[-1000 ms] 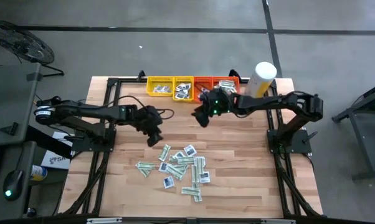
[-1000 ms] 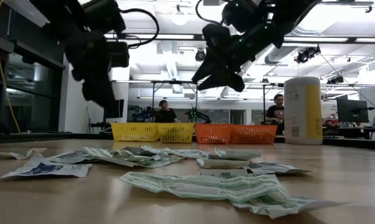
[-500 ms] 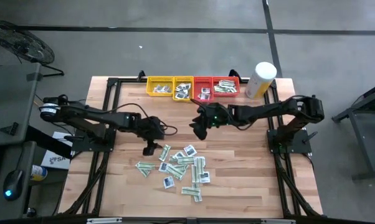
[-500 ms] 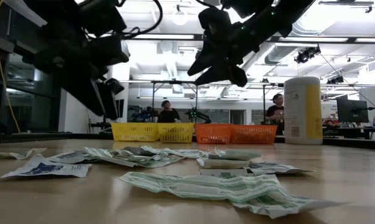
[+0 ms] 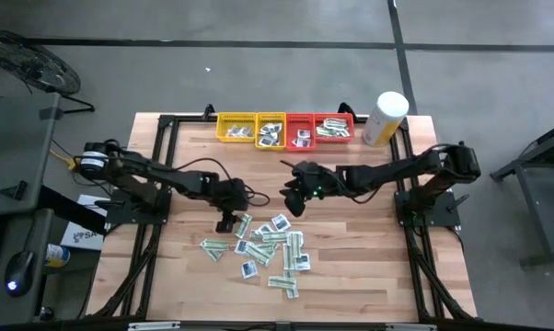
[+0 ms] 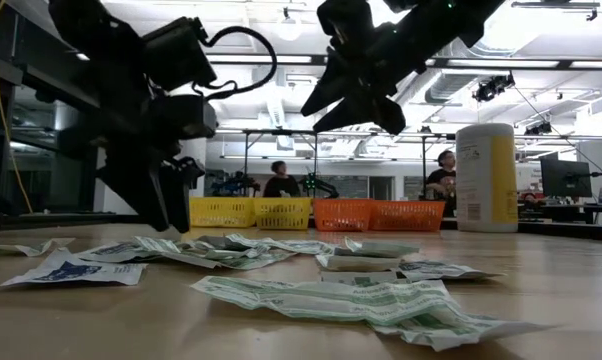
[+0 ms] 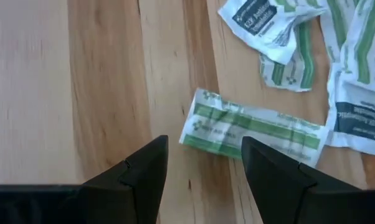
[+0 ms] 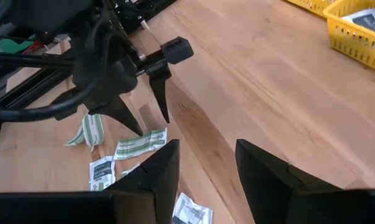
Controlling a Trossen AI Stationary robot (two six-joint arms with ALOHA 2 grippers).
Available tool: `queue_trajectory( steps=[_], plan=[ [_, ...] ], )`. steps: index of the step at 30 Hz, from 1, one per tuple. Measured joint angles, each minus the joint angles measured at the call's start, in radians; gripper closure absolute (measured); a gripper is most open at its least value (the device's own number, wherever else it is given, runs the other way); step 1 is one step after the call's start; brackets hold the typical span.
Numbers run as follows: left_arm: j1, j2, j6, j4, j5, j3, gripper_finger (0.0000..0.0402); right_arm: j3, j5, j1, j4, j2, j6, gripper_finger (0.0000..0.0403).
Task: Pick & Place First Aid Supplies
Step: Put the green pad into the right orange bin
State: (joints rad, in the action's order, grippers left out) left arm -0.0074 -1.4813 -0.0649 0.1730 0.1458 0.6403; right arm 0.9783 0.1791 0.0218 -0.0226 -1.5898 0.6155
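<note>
Left claw [image 7: 203, 171], fingers apart, hangs over 1 white-and-green strip packet [image 7: 253, 129] lying flat on the tabletop [image 5: 351, 239] at the pile's edge, likely light and limp, best pinched across its narrow middle; right claw [image 5: 293, 195] hovers apart nearby.
</note>
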Motion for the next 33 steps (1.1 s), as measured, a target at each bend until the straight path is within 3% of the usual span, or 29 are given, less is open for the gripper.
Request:
queue_trajectory(
  steps=[7, 12, 24, 29, 33],
  plan=[
    [-0.007, -0.057, -0.021, -0.012, -0.021, 0.002, 0.0199, 0.000, 0.028, 0.022, 0.005, 0.000, 0.014, 0.0252],
    [-0.044, -0.095, -0.041, -0.034, -0.103, 0.004, 0.0204, 0.000, 0.032, 0.025, 0.007, 0.000, 0.019, 0.0252],
    [-0.078, -0.125, 0.012, -0.078, -0.136, 0.003, 0.0284, 0.000, 0.032, 0.025, 0.021, 0.000, 0.058, 0.0252],
    [-0.087, -0.125, 0.017, -0.074, -0.183, 0.003, 0.0285, 0.000, 0.029, 0.025, 0.021, 0.000, 0.058, 0.0252],
    [-0.088, -0.117, 0.013, -0.071, -0.212, 0.002, 0.0263, 0.000, 0.028, 0.025, 0.022, 0.000, 0.058, 0.0252]
  ],
)
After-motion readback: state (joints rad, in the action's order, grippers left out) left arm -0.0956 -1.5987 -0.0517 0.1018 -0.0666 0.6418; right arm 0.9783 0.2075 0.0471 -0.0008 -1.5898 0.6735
